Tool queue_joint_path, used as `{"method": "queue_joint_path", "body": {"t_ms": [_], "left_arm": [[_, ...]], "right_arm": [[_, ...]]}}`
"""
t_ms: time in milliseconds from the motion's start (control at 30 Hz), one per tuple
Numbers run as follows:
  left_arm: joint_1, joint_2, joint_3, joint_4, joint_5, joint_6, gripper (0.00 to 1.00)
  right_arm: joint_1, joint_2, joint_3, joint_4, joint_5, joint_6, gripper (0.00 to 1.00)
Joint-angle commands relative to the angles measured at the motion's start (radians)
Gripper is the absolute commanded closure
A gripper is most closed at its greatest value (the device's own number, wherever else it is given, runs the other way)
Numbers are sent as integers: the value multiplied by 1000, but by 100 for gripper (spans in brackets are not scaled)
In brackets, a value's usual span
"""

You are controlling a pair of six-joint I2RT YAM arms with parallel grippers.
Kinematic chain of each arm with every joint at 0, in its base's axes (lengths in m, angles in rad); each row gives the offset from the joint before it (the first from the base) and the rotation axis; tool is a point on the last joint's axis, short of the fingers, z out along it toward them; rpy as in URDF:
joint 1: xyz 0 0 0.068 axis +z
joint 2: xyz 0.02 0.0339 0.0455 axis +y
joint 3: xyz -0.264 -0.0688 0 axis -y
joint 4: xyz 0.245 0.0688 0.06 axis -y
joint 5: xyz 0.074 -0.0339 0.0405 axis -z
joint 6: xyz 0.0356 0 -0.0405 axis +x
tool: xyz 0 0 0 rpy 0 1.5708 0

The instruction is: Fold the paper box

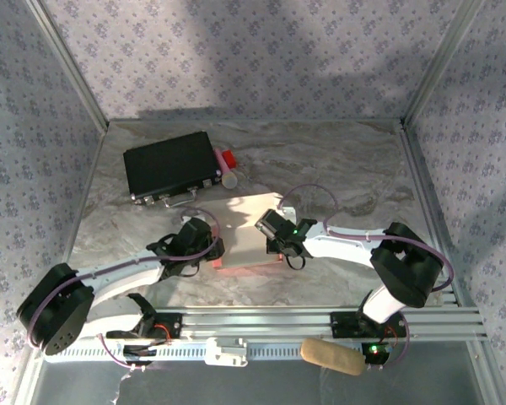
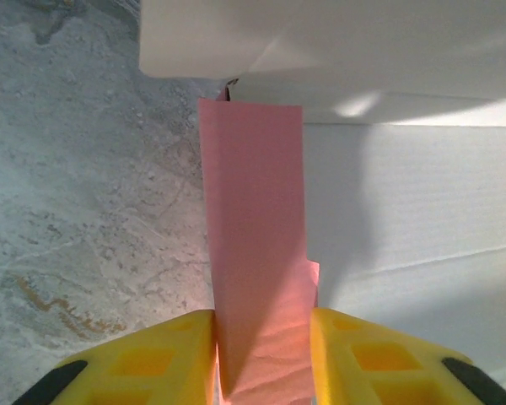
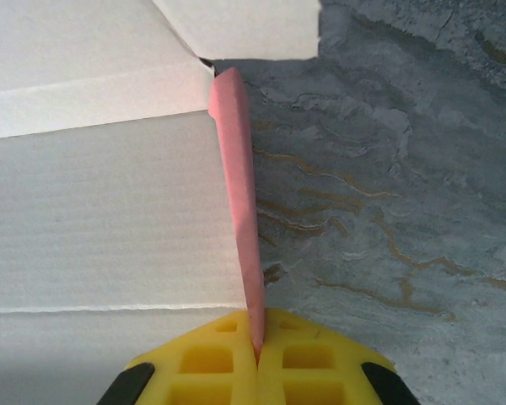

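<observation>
The paper box point(image 1: 245, 221) lies opened out at the middle of the table, pale inner side up, with a pink edge toward the arms. My left gripper point(image 1: 212, 250) is at its left side and my right gripper point(image 1: 275, 237) at its right side. In the left wrist view a raised pink side flap point(image 2: 253, 186) stands twisted between my yellow fingers point(image 2: 152, 363), which are part open around it, beside the white panel point(image 2: 405, 194). In the right wrist view another pink flap point(image 3: 236, 169) stands edge-on, pinched between shut fingers point(image 3: 211, 363), with the white panel point(image 3: 101, 211) to its left.
A black rectangular case point(image 1: 171, 164) sits at the back left, with a small red object point(image 1: 228, 159) and a pale pink cylinder point(image 1: 230, 178) beside it. A tan roll point(image 1: 331, 355) lies by the rail near the right arm's base. Patterned walls enclose the marbled table point(image 1: 346, 169).
</observation>
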Motion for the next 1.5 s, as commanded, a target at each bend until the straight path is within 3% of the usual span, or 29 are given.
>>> {"method": "queue_joint_path", "body": {"t_ms": [0, 200, 767, 1467], "left_arm": [[-19, 28, 34, -70, -46, 26, 68], [-60, 43, 63, -91, -92, 24, 67], [-72, -29, 61, -101, -101, 6, 63], [-72, -66, 98, -181, -136, 42, 72]], "right_arm": [[-6, 5, -1, 8, -3, 0, 100], [-9, 7, 3, 13, -7, -2, 100], [-6, 29, 30, 16, -23, -7, 100], [-18, -100, 61, -42, -24, -18, 100]]}}
